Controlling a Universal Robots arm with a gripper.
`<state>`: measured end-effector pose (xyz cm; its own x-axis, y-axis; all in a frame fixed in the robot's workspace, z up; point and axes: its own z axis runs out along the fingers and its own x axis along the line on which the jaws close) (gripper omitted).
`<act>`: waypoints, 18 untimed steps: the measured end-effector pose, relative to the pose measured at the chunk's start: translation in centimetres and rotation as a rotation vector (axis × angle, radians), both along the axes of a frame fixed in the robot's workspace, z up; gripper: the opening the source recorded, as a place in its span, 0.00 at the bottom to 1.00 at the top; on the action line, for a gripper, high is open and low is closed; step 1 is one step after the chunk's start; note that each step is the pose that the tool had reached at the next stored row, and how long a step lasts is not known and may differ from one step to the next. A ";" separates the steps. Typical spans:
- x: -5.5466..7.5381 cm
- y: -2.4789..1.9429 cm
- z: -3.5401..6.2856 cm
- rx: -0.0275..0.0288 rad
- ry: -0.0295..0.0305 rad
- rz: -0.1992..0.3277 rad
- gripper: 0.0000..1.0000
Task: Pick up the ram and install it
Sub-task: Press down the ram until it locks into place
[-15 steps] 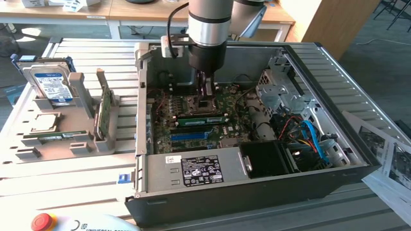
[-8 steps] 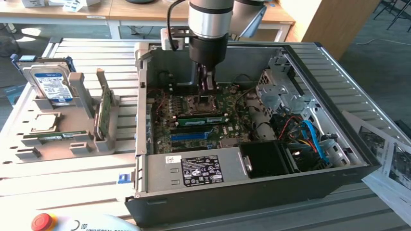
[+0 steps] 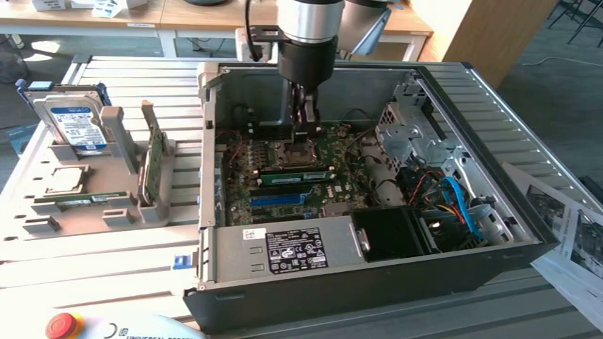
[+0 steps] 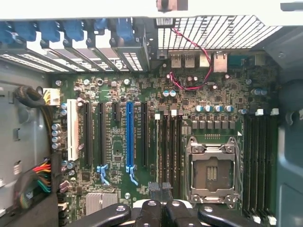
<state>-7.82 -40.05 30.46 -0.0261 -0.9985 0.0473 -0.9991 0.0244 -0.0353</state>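
One ram stick, thin, stiff and fragile, lies at six o'clock below my clenched jaws; grip its edges.

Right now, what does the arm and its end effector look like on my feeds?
The arm ends in a silver metal cylinder, then a black cylindrical wrist, with a black cable running beside it. The end effector is slim and black, with dark fingers that have rounded black links and silver screw heads.
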 end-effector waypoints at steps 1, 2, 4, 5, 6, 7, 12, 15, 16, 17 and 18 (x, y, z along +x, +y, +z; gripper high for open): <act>0.0 0.00 0.19 -0.0002 0.0000 0.000 0.11; 0.0 0.00 0.37 -0.0004 0.0000 0.000 0.11; 0.0 0.00 0.83 -0.0010 0.0000 0.000 0.11; 0.0 0.00 1.05 -0.0013 0.0000 0.000 0.11; 0.0 0.00 1.31 -0.0017 0.0000 0.000 0.11; 0.0 0.00 1.57 -0.0022 -0.0001 0.000 0.11; 0.0 0.00 2.90 -0.0056 0.0000 0.000 0.11; 0.0 0.00 3.63 -0.0086 0.0000 0.000 0.11; 0.0 0.00 3.85 -0.0098 0.0000 0.000 0.11; 0.0 0.00 4.07 -0.0109 0.0000 0.000 0.11; 0.0 0.00 4.27 -0.0122 0.0000 0.000 0.11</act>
<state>-7.82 -40.04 34.73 -0.0261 -0.9979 0.0595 -0.9991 0.0241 -0.0356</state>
